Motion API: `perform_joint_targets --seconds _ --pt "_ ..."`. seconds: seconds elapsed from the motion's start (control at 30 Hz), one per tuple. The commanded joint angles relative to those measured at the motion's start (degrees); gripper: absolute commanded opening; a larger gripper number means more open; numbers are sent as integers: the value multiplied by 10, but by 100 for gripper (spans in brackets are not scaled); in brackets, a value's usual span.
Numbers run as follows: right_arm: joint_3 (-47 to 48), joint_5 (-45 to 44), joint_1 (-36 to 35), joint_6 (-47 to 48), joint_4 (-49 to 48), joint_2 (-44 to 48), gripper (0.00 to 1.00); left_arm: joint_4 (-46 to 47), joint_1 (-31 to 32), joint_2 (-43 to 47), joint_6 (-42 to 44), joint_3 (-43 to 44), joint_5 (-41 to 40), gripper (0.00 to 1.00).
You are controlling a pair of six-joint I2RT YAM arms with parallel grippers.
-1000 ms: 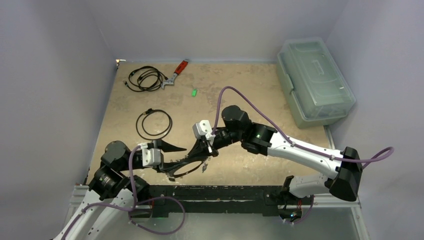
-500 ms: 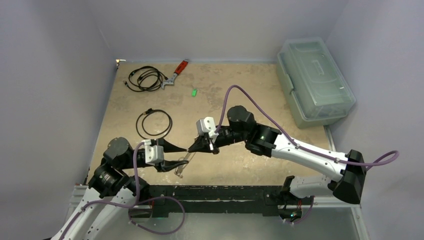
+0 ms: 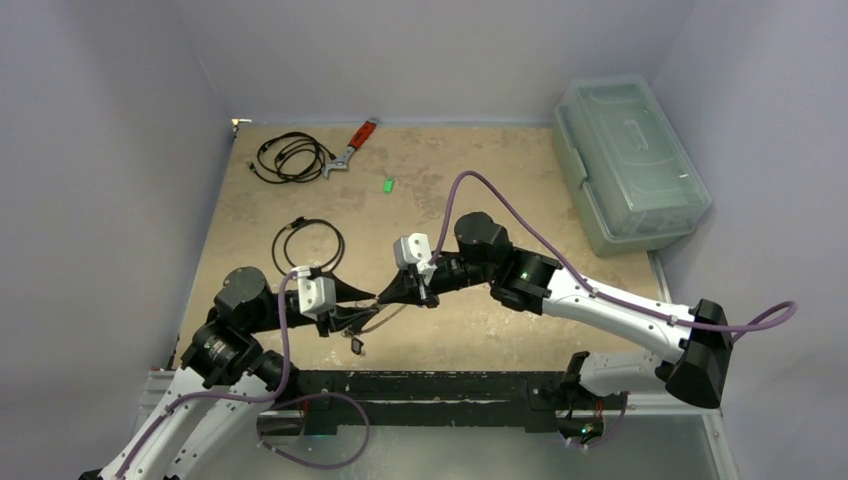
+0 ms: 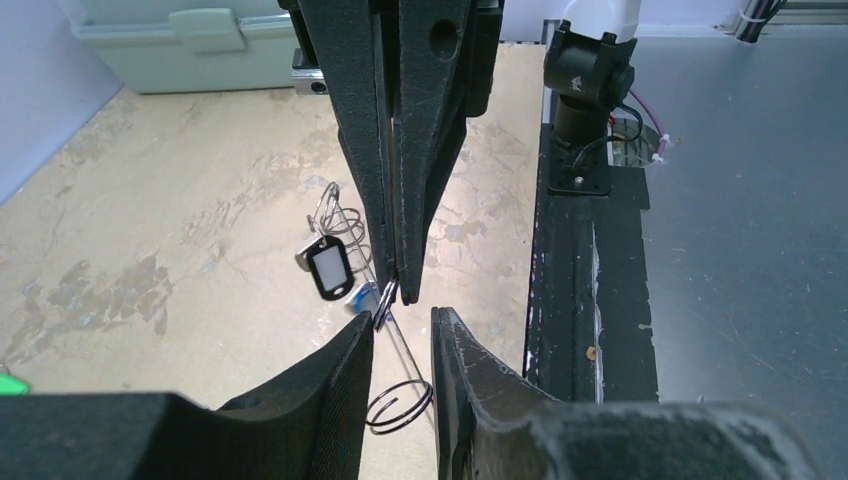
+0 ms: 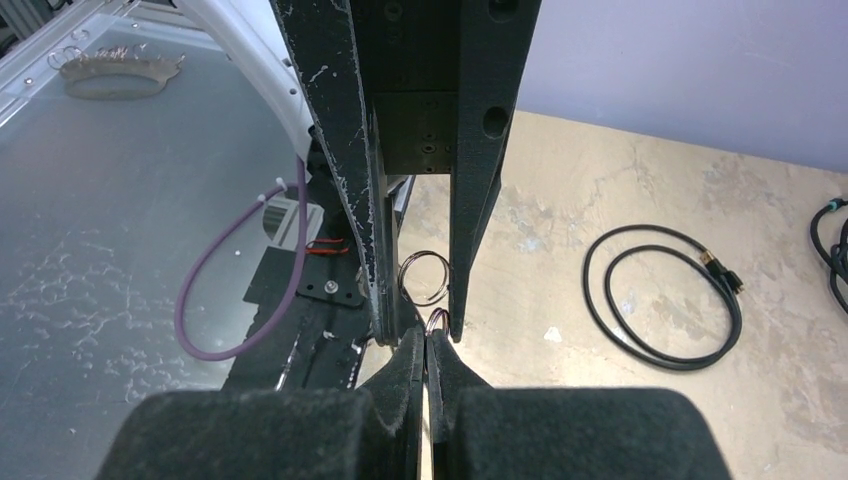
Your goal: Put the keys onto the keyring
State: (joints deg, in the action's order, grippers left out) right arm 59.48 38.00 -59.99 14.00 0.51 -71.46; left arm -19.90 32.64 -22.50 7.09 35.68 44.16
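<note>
1. The keyring [image 4: 410,370] is hanging well above the tabletop [image 3: 480,170] between the two tools, with a dark-tagged key [image 4: 328,268] dangling beside it.
2. The right tool [image 4: 395,290] is clenching the wire; the left tool [image 4: 403,322] is sitting part-open around it, gripping nothing.
3. The green key [image 3: 387,184] is lying far back, unthreaded.
4. Risk imo: with only one pinch holding it, the thin wire could end up twisting or slipping free.

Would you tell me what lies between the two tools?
The keyring: its thin wire runs from the shut right tool down between the parted fingers of the left tool, clearest in the left wrist view.
</note>
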Motion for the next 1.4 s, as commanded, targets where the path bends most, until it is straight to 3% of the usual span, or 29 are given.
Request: perform_joint_targets --seconds 0.0,0.13,0.3,0.77,1.0,1.37 --pt "2 6 0 -8 -43 31 0 18 0 -2 0 5 -16 27" --pt "-1 11 0 -8 -46 34 0 24 0 -2 2 2 -26 35" --pt "-4 17 0 -11 -51 34 0 42 0 -9 -1 -5 -30 35" --pt "-9 26 0 -17 -64 38 0 93 1 -22 -11 -28 -28 23" --pt "-14 27 0 -22 -73 34 0 100 2 -11 -8 -32 -18 0" --pt "-18 16 0 -29 -81 38 0 114 2 27 -11 -43 -29 0"
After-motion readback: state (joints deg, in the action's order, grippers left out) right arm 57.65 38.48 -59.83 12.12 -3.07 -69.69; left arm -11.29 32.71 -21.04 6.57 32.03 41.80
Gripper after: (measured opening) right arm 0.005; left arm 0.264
